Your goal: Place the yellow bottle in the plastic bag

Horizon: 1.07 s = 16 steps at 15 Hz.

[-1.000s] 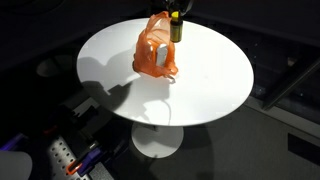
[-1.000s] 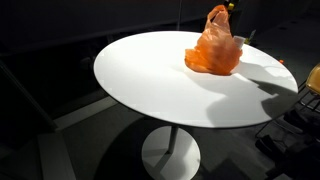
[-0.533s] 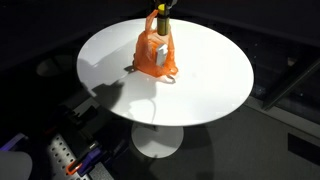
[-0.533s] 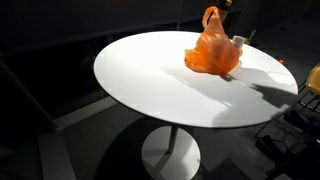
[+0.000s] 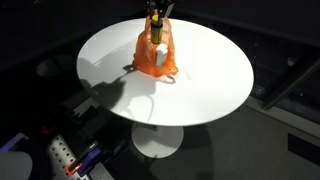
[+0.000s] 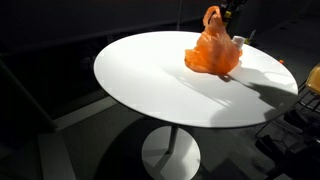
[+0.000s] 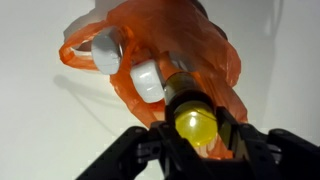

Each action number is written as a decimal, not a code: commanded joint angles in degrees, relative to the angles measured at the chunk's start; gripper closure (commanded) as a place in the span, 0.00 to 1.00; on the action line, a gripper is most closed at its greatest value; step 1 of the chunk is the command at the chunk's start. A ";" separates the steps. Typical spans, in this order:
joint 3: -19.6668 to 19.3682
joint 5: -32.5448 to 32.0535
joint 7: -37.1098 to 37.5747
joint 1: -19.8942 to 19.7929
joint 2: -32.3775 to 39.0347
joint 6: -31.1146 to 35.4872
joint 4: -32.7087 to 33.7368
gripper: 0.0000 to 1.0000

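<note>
You're in what looks like a lab, dark room, round white pedestal table [image 5: 215, 85] beneath the fingers [image 7: 240, 135], loose equipment [image 5: 62, 158] on the floor well below them.

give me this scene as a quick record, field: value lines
surface: round white table
bag: orange plastic bag, standing on the table
in bag: two white items show at its opening
bottle: yellow bottle, held over the top of the bag
gripper: gripper, shut on the bottle, pointing down at the bag
task state: bottle not released; cannot tell if its tip is inside
</note>
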 commanded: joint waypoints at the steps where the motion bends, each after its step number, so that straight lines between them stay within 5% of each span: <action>1: -0.11 0.13 0.71 0.16 1.47 -0.39 0.23 0.80; 16: 0.65 -0.61 0.70 0.92 9.06 4.85 0.73 0.79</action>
